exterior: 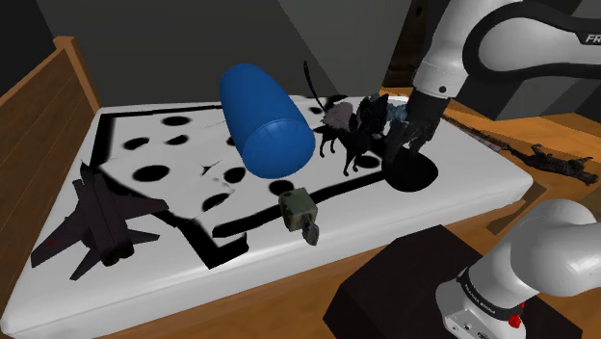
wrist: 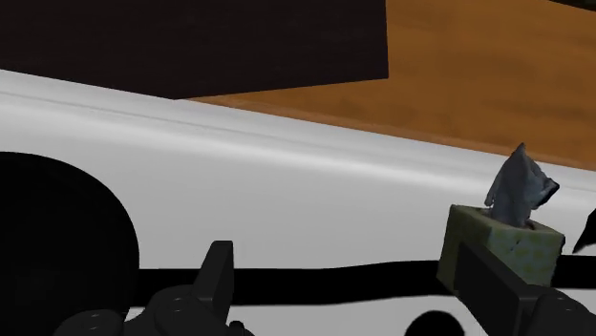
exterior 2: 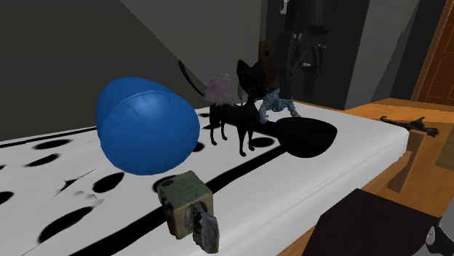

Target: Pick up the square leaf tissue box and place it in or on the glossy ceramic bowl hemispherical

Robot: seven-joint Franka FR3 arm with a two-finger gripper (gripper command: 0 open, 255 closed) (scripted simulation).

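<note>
Olive-green tissue box [wrist: 530, 246] on the bed [wrist: 287, 172], well away from the wide-open pincer [wrist: 351, 286], unheld

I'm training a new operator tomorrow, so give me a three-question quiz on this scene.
1. True or false: the claw is shut on the tissue box.
2. What stands between the blue cylinder and the bowl? A) toy jet B) black cat figure C) padlock
3. Short answer: what colour is the bowl?

Key: 1. False; the fingers stand apart, with the box well away from them. 2. B. 3. Black.
</note>
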